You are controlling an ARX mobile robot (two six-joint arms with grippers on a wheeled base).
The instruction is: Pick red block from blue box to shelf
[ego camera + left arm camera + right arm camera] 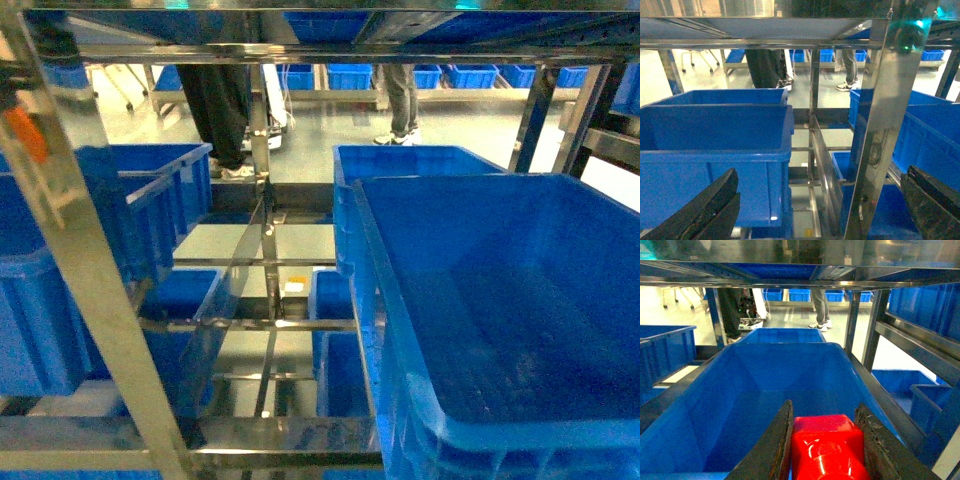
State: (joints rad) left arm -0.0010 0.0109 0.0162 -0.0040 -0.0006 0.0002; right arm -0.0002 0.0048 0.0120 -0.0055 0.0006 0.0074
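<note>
The red block (826,447) sits clamped between the two dark fingers (771,450) of the right gripper (825,452), which is closed onto its sides, so the block is lifted rather than resting on anything. It is held in front of the open blue box (755,390), whose floor looks bare in the right wrist view; the head view shows the same big box (520,330) at the right with nothing visible inside, though neither the block nor either gripper appears there. Judging from this, the pick is done and the carry to the shelf (255,245) remains, so the grip needs to hold firm while the arm clears the box wall and the metal uprights nearby. The left gripper (820,210) hangs with its fingers spread wide and nothing between them, facing another blue bin (715,130) and a steel post (885,125), seemingly kept out of the way.
</note>
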